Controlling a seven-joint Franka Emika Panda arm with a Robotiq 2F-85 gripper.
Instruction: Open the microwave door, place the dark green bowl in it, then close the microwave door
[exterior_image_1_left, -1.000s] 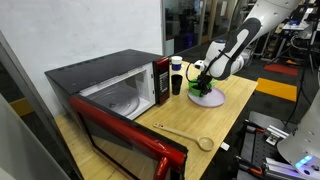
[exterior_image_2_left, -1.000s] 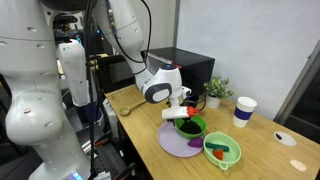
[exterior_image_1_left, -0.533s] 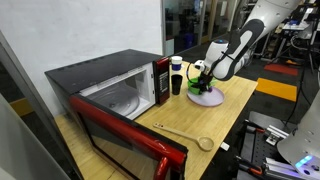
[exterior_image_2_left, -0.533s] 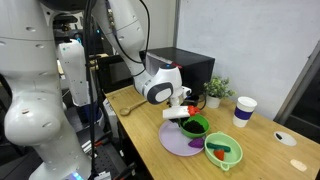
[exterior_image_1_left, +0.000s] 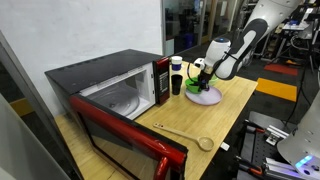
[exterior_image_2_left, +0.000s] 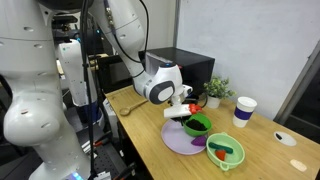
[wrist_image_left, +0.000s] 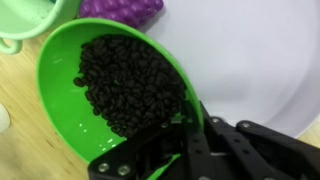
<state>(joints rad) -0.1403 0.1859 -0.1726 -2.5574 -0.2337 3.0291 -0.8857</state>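
Observation:
The microwave stands on the wooden table with the microwave door swung wide open and the cavity showing. The dark green bowl, with a dark filling, sits over a lavender plate. In the wrist view the dark green bowl is full of dark beans, and my gripper is shut on its near rim, one finger inside and one outside. In both exterior views the gripper is at the bowl's edge.
A lime-green bowl with green and red items lies beside the plate. A paper cup and a small plant stand behind. A dark tumbler stands by the microwave's control strip. A wooden spoon lies near the table edge.
The jaws have closed on the bowl's rim. The bowl has shifted slightly across the plate with the gripper.

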